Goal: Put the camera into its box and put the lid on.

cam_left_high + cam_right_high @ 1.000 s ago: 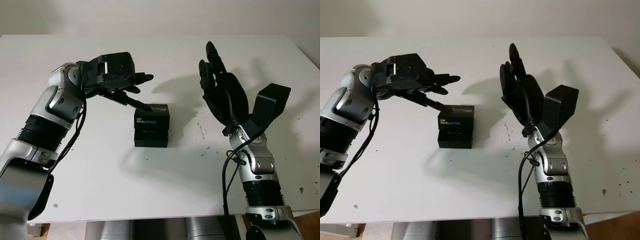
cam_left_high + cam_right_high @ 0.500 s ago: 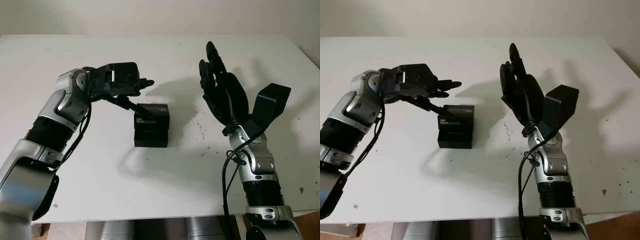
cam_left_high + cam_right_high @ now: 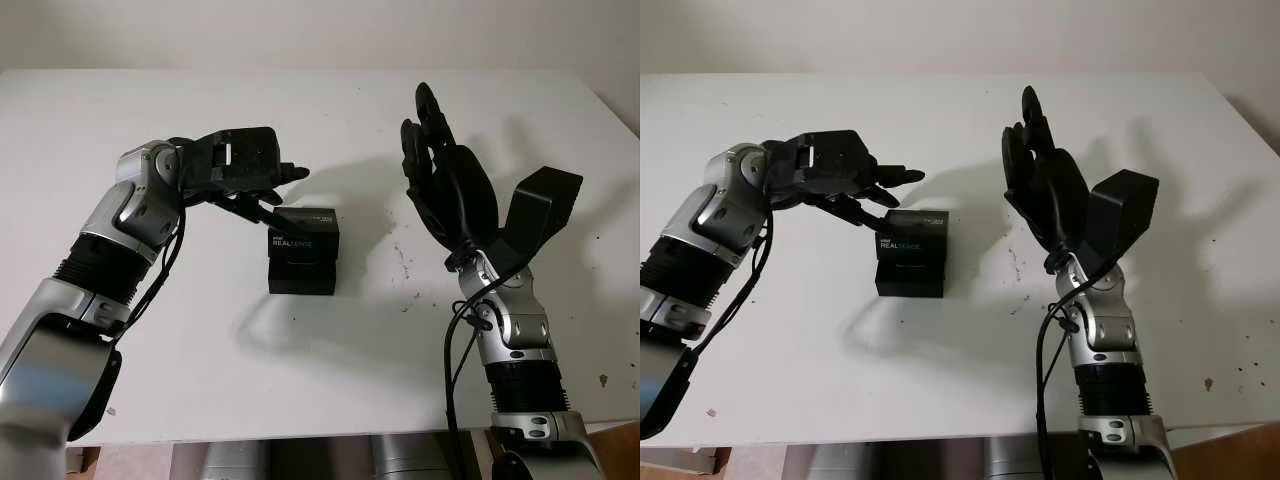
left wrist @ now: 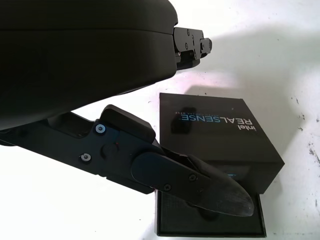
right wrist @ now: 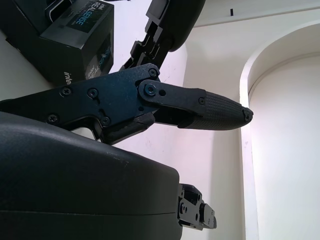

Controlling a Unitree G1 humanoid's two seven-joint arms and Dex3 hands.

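The black box sits at the centre of the white table, its lid on top but skewed, leaving the base's near edge uncovered. The left hand, open and holding nothing, hovers at the lid's ten o'clock, one fingertip close above it. The right hand, also open, is raised well off at three o'clock. A sideways brush from that finger could slide the lid further off or shove the unbraced box across the table
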